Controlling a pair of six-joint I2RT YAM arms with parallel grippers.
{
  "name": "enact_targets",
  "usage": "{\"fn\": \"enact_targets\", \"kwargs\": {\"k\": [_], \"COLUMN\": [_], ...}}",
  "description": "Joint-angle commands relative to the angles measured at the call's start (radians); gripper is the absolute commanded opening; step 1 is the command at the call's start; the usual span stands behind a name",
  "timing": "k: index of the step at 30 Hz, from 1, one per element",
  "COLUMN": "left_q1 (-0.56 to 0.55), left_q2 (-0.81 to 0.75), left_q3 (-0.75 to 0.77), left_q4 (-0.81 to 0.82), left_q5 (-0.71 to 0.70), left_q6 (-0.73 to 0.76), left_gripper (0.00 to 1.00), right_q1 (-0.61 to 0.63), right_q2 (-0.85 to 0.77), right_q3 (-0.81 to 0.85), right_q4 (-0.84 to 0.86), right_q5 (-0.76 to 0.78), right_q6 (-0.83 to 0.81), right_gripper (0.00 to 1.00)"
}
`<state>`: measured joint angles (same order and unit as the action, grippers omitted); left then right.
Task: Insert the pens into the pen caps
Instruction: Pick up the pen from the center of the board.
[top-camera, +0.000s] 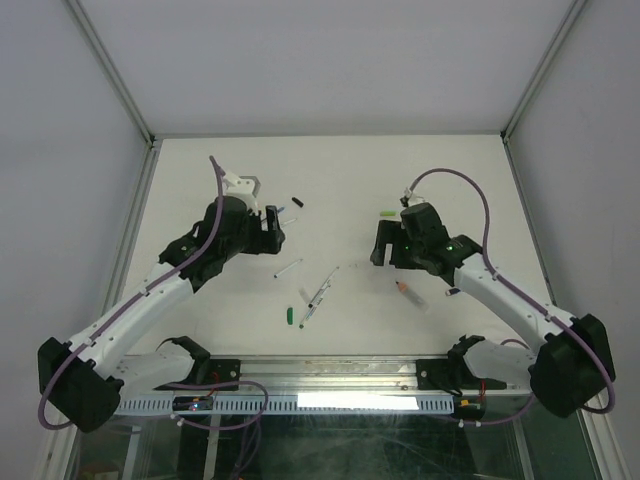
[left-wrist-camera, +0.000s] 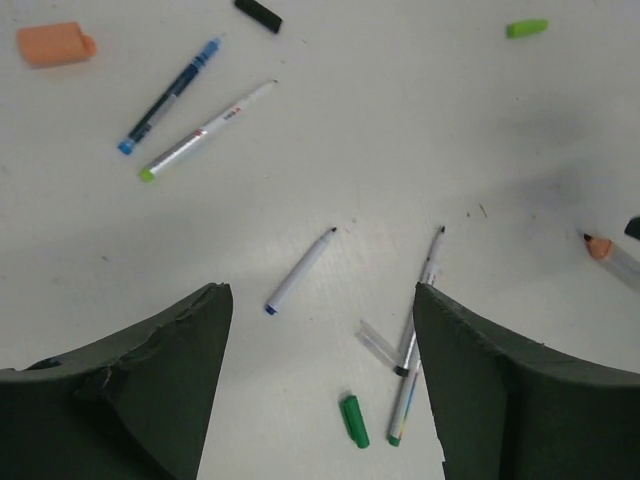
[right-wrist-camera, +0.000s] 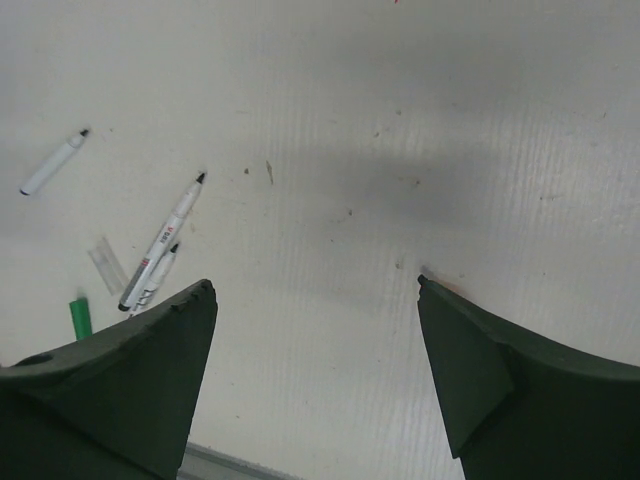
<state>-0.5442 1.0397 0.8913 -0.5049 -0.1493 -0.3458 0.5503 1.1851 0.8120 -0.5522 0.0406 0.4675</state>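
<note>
We find the pens all uncapped and scattered over the white table (top-camera: 350, 165), with every cap lying apart from them. In the left wrist view a short white pen (left-wrist-camera: 300, 271) lies in the middle. To its right, two long white pens (left-wrist-camera: 412, 345) lie side by side, so close that we cannot tell whether they touch. A clear piece (left-wrist-camera: 377, 343) lies just beside them, and the dark green cap (left-wrist-camera: 354, 420) lies near their lower ends, on the left.

Farther out, a blue pen (left-wrist-camera: 170, 96) and a white pen with a light green end (left-wrist-camera: 208, 130) lie near each other, almost parallel. The orange cap (left-wrist-camera: 55, 44) sits beyond the blue pen, and the black cap (left-wrist-camera: 258, 14) is at the top edge of that view. The light green cap (left-wrist-camera: 527, 28) lies alone, well apart from the rest. The thick clear pen with an orange tip (left-wrist-camera: 610, 255) shows at the right edge.

The left claw (left-wrist-camera: 318, 300) hangs over the table with its fingers spread wide and nothing between them; the short white pen lies below the gap. The right claw (right-wrist-camera: 315, 290) is likewise spread wide and holds nothing, with only bare table under its gap. In its own view, the pair of long pens and the dark green cap lie off to its left.
</note>
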Motion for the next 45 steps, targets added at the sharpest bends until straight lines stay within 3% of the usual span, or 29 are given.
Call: {"fn": "enact_targets", "kwargs": {"k": [1,8,13,22,45], "left_q1": [-0.112,-0.338,-0.433,-0.499,-0.558], "left_q2": [0.018,0.122,0.182,0.258,0.474], "left_q3": [-0.014,-0.026,-0.047,-0.094,-0.072], "left_q4": [0.0,-0.002,-0.01,-0.011,0.009], "left_q5": [0.027,-0.03,-0.031,-0.004,-0.036], "left_q6": [-0.033,-0.112,-0.168,-0.198,-0.191], "left_gripper": [0.72,0.64,0.58,0.5,0.47], "right_q1": [0.0,0.0,-0.001,-0.001,0.0], "right_q2": [-0.1,-0.156,-0.153,-0.14,-0.173], "right_q3": [-0.018,-0.075,-0.088,-0.096,-0.112], "right_q4": [0.117,0.131,0.148,0.159,0.169], "right_q5": [0.096,0.152,0.12,0.093,0.08], "right_q6": [0.086,0.136,0.138,0.135,0.143], "right_gripper": [0.86,0.86,0.86,0.86,0.85]}}
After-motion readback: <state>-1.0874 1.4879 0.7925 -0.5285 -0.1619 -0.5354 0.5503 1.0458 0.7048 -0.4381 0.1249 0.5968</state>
